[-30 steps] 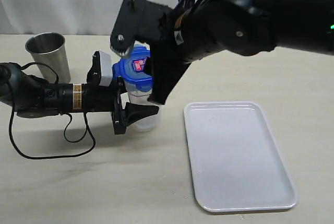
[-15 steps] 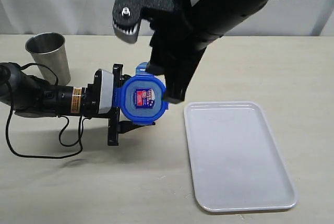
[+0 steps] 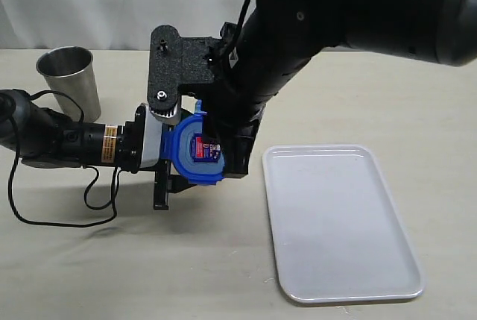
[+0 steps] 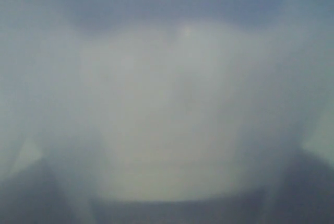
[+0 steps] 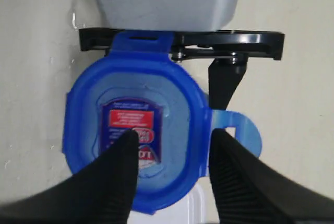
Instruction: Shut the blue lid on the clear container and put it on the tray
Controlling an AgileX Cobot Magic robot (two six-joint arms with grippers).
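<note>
Right gripper (image 5: 174, 138) lower now, fingertips (image 5: 121, 158) on the blue lid (image 5: 138, 104).

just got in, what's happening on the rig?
The left claw holds the clear container tipped sideways, blue lid facing the exterior camera. The right claw is open over the lid, one finger on its label, apparently pressing it shut. The tray beside them does not hold the container yet.

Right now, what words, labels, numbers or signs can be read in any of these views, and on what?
On the blue lid, a centre label: red and blue, print too blurred to read.
On the left arm, an orange band: dark marks too small to read.
Nothing else shows text.
</note>
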